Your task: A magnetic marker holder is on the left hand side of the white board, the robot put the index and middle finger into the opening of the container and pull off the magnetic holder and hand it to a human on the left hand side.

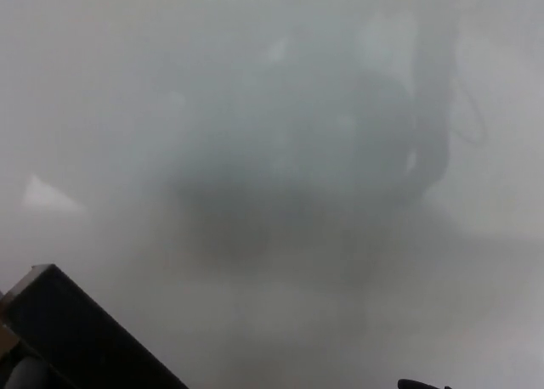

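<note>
The black magnetic marker holder (81,334) sits tilted at the whiteboard's (272,109) lower left. The left robot hand grips it; whether the right one grips anything cannot be told.
</note>
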